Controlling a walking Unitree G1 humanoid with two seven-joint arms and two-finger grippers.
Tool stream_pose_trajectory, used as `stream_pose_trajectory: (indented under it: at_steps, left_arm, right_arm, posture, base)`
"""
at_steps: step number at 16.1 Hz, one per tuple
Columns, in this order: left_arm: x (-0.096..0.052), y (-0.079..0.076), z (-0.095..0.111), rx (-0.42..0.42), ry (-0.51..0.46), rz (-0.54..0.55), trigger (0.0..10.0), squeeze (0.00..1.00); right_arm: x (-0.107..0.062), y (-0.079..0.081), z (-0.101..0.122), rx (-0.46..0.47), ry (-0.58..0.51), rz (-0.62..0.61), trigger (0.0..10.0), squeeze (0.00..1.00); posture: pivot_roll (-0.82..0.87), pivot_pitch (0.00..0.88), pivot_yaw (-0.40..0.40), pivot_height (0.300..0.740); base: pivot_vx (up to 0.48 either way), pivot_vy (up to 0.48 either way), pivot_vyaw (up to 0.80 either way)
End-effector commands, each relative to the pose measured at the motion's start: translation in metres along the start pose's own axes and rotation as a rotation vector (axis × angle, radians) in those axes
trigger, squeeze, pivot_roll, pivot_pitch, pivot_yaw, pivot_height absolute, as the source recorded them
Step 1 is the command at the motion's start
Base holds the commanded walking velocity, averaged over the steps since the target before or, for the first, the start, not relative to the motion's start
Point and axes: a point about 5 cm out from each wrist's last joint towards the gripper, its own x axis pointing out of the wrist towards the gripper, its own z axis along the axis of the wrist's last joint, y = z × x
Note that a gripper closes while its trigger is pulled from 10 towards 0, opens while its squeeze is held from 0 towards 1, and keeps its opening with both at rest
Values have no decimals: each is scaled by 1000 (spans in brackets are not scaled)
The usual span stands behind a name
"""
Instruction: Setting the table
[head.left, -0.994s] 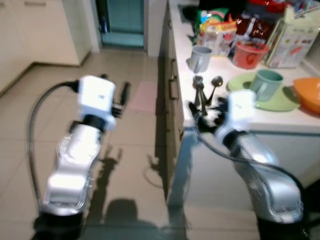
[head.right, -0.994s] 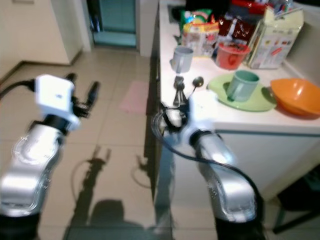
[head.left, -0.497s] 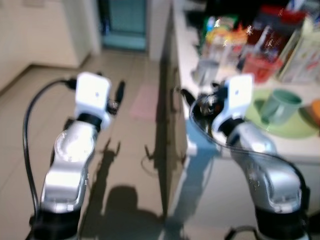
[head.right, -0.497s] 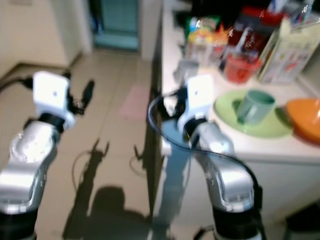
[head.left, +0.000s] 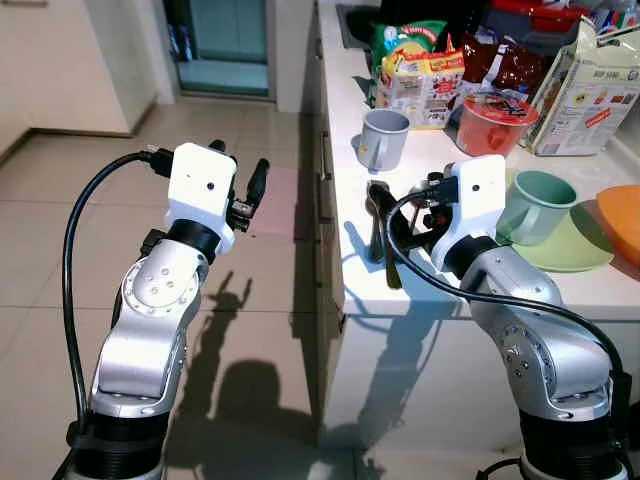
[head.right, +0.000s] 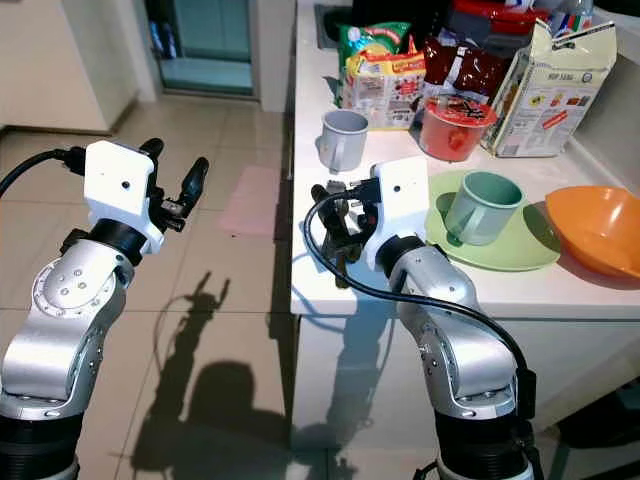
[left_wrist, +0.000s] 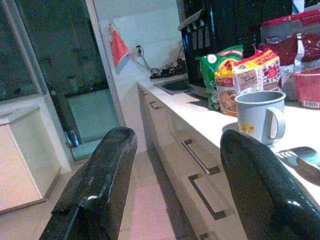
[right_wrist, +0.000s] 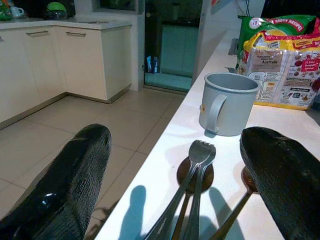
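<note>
I hold the right gripper (right_wrist: 175, 180) open over the cutlery (right_wrist: 192, 200) at the bench (head.left: 420, 290) front edge; left gripper (left_wrist: 172, 190) open above the floor (head.left: 250, 330).

Two forks (right_wrist: 192, 172) and two spoons (right_wrist: 230, 212) lie flat together just before the upright grey mug (right_wrist: 226, 102), handles pointing away from it.

grey mug (head.left: 383, 137) — green plate (head.left: 560, 235) — orange bowl (head.left: 622, 205) — white counter (head.left: 420, 285)
</note>
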Motion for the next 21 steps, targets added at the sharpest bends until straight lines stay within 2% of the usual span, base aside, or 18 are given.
stream_pose_trajectory:
  at_steps: [1,7,8,9,11,14,15,16,18,19,20,21]
  left_arm:
    - [0,-1,2,-8,-11,-14,10000,0]
    - [0,-6,1,-1,-6,-53,10000,0]
    - [1,-7,1,-3,-4,-61,10000,0]
    - [1,-7,1,-3,-3,-64,10000,0]
    - [2,-12,0,0,7,-141,10000,0]
    - [-13,-22,1,-6,14,-335,10000,0]
    - [-15,-22,2,-13,12,-353,10000,0]
    - [-18,-23,3,-33,17,-405,10000,0]
    - [-20,-25,2,-34,30,-449,10000,0]
    - [-21,-25,2,-35,33,-456,10000,0]
    - [-22,-25,1,-32,36,-459,10000,0]
    - [-23,-26,1,-31,37,-461,10000,0]
  right_arm:
    - [0,0,0,-4,16,15,10000,0]
    - [-1,-6,-16,29,111,-29,10000,0]
    - [6,-5,-21,74,152,9,10000,1000]
    - [8,-5,-22,79,170,17,10000,1000]
    - [26,-1,-29,63,295,66,10000,1000]
    - [51,-2,-22,89,317,28,10000,1000]
    - [55,-2,-21,95,316,23,10000,1000]
    - [66,-1,-21,89,338,17,10000,1000]
    - [76,-4,-26,45,384,-25,10000,1000]
    - [80,-6,-28,35,395,-46,10000,898]
    - [85,-7,-28,32,404,-65,10000,580]
    - [88,-8,-29,26,414,-72,10000,24]
  posture:
    - [6,0,-42,740]
    - [8,0,-42,740]
    - [0,0,-33,740]
    - [-1,0,-32,740]
    - [6,0,-43,740]
    - [24,0,-58,740]
    - [24,0,-58,740]
    - [24,0,-58,740]
    - [21,0,-54,740]
    - [21,0,-54,740]
    - [23,0,-54,740]
    - [24,0,-56,740]
  base:
    - [0,0,0]
    - [0,0,0]
    - [0,0,0]
    - [0,0,0]
    - [0,0,0]
    - [0,0,0]
    - [0,0,0]
    - [0,0,0]
    - [0,0,0]
    - [0,0,0]
    - [0,0,0]
    - [0,0,0]
